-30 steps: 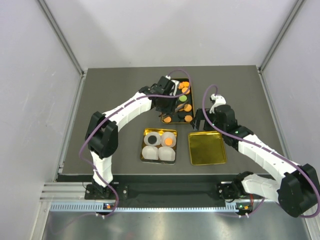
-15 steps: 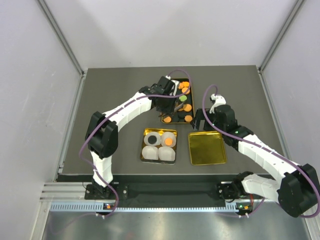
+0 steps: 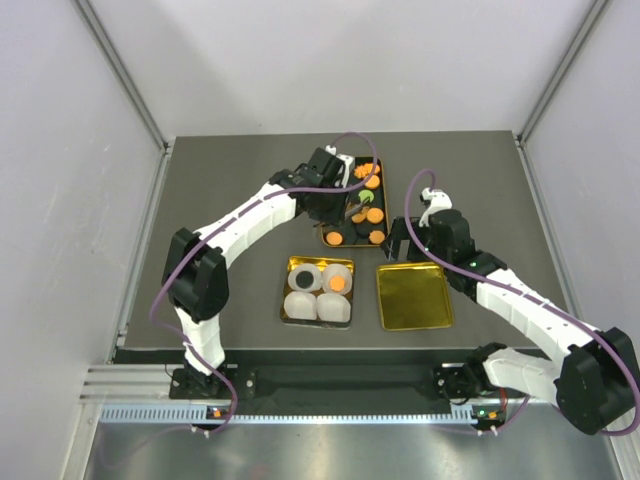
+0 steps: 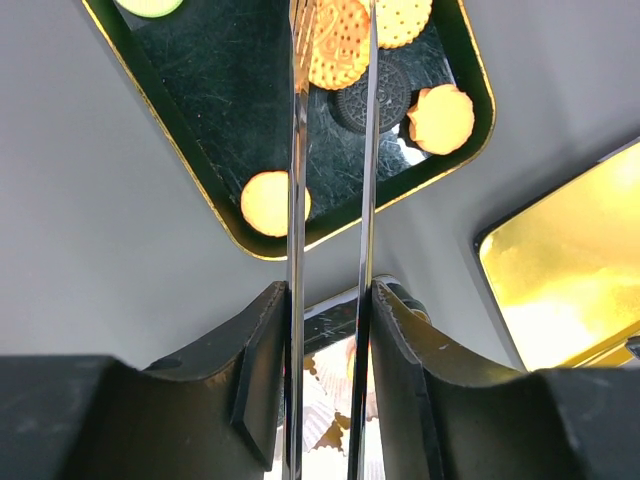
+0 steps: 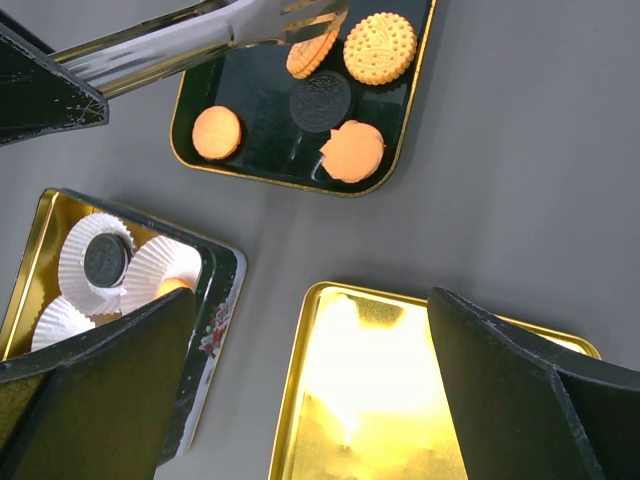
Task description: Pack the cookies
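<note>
Grip: left end effector (image 4: 330,300) pressed on tongs (image 4: 296,150), tips ahead pinching orange cookie (image 4: 338,45) across its rim | Handling: likely light, brittle, crumbly; squeeze gently | Other: right end effector (image 5: 310,400) spread, empty

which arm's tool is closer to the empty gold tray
Right. The right tool hangs just above the far edge of the empty gold tray, jaws open. The left tool, gripping tongs, sits farther back and to the left over the dark cookie tray.

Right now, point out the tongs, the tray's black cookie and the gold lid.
tongs (image 5: 180,40), right wrist view, shaft.
black cookie (image 5: 321,99), right wrist view, top face.
gold lid (image 5: 380,390), right wrist view, bare floor.
</note>
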### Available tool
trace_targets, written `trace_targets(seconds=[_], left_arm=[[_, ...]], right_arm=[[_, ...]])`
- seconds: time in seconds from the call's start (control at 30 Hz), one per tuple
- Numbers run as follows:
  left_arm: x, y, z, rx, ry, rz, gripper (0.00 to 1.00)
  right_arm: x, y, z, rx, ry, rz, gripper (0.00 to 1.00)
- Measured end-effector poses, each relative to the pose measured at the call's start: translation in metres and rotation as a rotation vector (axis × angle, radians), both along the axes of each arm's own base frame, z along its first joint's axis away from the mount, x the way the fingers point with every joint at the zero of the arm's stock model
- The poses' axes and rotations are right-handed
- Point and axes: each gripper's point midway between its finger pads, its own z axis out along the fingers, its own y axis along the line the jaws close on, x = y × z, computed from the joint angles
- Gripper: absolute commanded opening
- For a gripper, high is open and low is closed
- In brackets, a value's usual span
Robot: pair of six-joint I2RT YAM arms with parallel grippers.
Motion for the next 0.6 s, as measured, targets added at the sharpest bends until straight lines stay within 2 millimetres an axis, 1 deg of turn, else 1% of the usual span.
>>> trace_targets(seconds=[0.17, 0.27, 0.37, 0.6], left_arm=[[-0.001, 0.001, 0.001, 0.001, -0.001, -0.002, 0.48], [-0.002, 0.003, -0.002, 0.013, 0.006, -0.003, 0.53], [-0.006, 0.007, -0.008, 0.030, 0.020, -0.003, 0.56], [-0.008, 0.010, -0.011, 0.044, 0.028, -0.006, 0.55]], right_arm=[[0.000, 0.000, 0.000, 0.000, 0.000, 0.000, 1.00], [0.000, 0.000, 0.000, 0.000, 0.000, 0.000, 1.00], [0.000, 0.000, 0.000, 0.000, 0.000, 0.000, 1.00], [0.000, 0.000, 0.000, 0.000, 0.000, 0.000, 1.00]])
